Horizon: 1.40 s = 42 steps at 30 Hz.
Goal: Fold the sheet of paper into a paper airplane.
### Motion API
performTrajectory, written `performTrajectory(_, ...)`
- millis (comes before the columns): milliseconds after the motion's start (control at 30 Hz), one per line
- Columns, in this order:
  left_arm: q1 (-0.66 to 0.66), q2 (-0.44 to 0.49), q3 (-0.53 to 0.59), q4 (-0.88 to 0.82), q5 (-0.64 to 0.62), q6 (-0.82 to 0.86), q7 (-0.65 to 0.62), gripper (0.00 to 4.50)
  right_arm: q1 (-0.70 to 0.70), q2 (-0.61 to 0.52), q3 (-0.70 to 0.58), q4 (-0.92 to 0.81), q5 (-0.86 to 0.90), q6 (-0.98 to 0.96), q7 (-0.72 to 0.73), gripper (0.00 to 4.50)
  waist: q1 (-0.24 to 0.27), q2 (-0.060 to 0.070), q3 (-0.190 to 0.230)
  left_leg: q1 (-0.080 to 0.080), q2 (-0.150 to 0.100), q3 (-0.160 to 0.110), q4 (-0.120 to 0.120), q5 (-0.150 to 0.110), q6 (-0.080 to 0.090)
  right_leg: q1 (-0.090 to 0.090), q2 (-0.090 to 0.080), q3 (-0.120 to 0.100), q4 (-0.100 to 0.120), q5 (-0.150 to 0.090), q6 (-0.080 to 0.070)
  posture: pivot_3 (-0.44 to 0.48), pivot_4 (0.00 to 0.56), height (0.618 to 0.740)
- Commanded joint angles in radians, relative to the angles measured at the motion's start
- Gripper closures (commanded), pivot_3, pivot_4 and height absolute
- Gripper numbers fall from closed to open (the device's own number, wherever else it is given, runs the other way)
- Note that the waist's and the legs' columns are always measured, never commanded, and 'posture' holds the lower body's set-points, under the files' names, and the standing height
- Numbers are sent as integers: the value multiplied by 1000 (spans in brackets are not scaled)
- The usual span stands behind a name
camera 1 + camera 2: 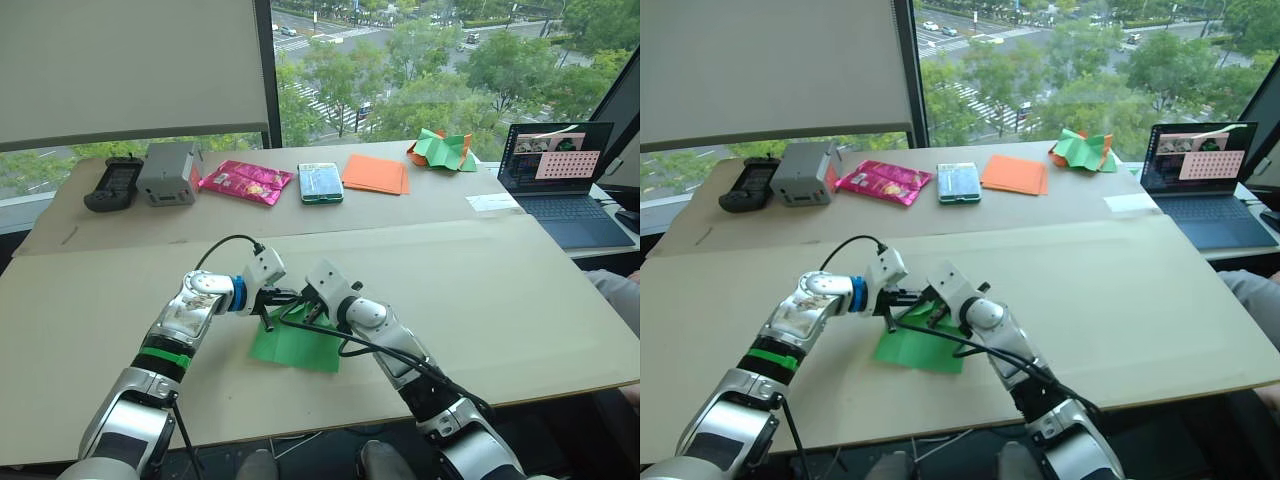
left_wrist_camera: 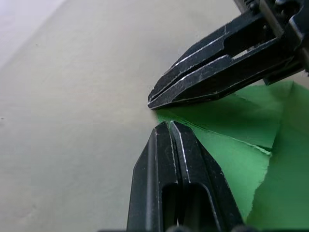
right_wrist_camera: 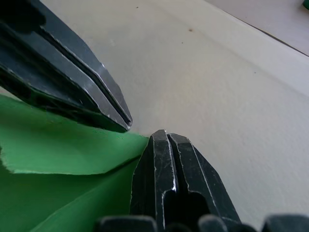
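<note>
The green sheet of paper [image 1: 298, 346] lies flat on the tan table near its front edge, with a flap [image 2: 231, 116] folded over at its far corner. Both grippers meet tip to tip at that far corner. My left gripper [image 1: 294, 297] comes in from the left, fingers shut, its tips [image 2: 168, 125] resting at the paper's edge. Reaching in from the right, my right gripper [image 1: 312, 303] is also shut, its tips [image 3: 162, 134] at the flap's point. Neither holds paper between its fingers.
Along the far side of the table [image 1: 500, 290] are a black controller [image 1: 112, 185], a grey box [image 1: 167, 172], a pink packet [image 1: 245, 182], a teal box [image 1: 320, 182], orange sheets [image 1: 375, 173] and a crumpled green-and-orange heap [image 1: 440, 150]. An open laptop [image 1: 555, 165] stands at the right.
</note>
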Motion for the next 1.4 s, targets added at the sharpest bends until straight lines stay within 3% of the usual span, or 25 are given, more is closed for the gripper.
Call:
performTrajectory(33,-36,-5,-7,37,37,-59,13,4449,18,4,18,-4,-8,28,5,4500,0,0,0,0,0,0,0,0,0,0,0,0,0,0,0,0,150,706)
performTrajectory(433,5,4,-60,120,124,-140,5,4449,20,8,20,-14,-13,39,5,4500,0,1,-3,1,0,0,0,0,0,1,0,0,0,0,0,0,150,706)
performTrajectory(1400,278,152,-22,-189,78,-19,-46,4449,36,6,24,-23,-16,51,15,4500,-24,3,-10,5,0,0,-1,0,0,1,0,1,3,-2,-2,0,150,706)
